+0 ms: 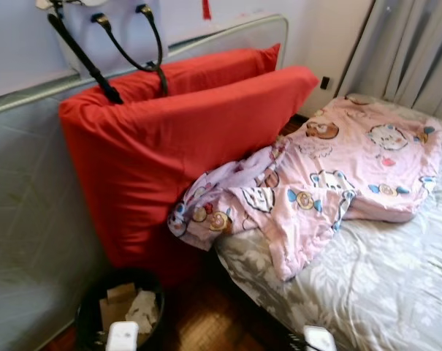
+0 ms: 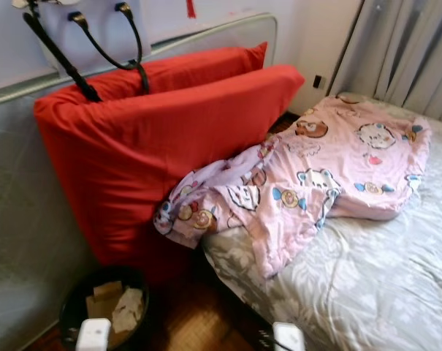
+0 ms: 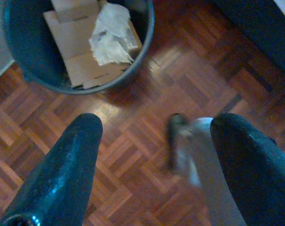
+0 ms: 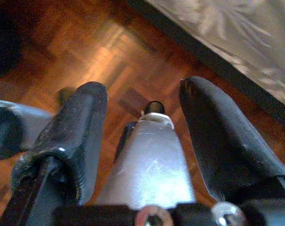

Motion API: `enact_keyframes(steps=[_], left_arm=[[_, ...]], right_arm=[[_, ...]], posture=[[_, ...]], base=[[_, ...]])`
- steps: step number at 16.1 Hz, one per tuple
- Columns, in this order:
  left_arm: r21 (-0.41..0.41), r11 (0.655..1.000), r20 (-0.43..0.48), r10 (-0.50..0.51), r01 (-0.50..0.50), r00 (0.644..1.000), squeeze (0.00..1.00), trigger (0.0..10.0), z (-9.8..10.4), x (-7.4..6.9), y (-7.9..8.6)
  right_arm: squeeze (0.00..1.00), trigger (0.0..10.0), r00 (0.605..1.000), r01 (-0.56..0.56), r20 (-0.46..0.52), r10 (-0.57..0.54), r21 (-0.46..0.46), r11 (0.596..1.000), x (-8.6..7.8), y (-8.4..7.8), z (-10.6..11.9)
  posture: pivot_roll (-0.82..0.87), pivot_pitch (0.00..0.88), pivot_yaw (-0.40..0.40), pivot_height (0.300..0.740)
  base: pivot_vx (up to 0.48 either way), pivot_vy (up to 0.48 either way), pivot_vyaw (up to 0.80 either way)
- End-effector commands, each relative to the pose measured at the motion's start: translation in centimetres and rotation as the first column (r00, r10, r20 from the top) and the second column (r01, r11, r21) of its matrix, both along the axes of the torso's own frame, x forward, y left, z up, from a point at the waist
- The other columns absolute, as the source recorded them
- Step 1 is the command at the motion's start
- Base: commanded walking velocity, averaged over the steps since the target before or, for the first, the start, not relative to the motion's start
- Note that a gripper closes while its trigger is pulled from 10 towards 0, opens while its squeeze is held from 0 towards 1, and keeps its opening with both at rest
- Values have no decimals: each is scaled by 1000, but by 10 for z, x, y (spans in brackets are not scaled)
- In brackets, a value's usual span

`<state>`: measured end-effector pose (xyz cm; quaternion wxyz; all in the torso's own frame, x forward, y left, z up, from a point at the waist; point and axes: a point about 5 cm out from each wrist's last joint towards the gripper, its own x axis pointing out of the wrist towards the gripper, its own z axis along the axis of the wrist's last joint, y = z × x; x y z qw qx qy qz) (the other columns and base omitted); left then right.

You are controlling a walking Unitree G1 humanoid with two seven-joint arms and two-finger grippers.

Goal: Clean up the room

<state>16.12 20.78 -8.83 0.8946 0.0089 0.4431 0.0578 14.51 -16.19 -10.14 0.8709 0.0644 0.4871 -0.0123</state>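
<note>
On parquet floor (image 3: 147, 155) beside bed (image 1: 381, 278), bin (image 3: 20, 56), pink blanket (image 1: 330, 175), red pillows (image 1: 177, 139), left pincer (image 3: 154, 141) and right pincer (image 4: 142, 122) both spread, empty.

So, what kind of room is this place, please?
Most likely a bedroom: a bed with a grey floral sheet, a pink cartoon-print blanket crumpled on it, and big red cushions leaning on a mattress stood upright against the wall. A waste bin stands on the parquet floor.
</note>
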Motion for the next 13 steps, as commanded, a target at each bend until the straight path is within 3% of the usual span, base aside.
enact_keyframes(steps=[1, 13], left_arm=[[17, 1000, 3, 2, -2, 1000, 0, 10000, 2, 2, 5], [4, 1000, 21, 10, -10, 1000, 0, 10000, 3, 5, 4]], right_arm=[[0, 10000, 1000, 0, 13, 0, 15, 1000, 5, 6, 1], [0, 10000, 1000, -9, 14, 9, 15, 1000, 5, 7, 2]], posture=[[80, 0, -25, 740], [79, 0, -24, 740]], base=[[0, 274, 0], [0, 0, 0]])
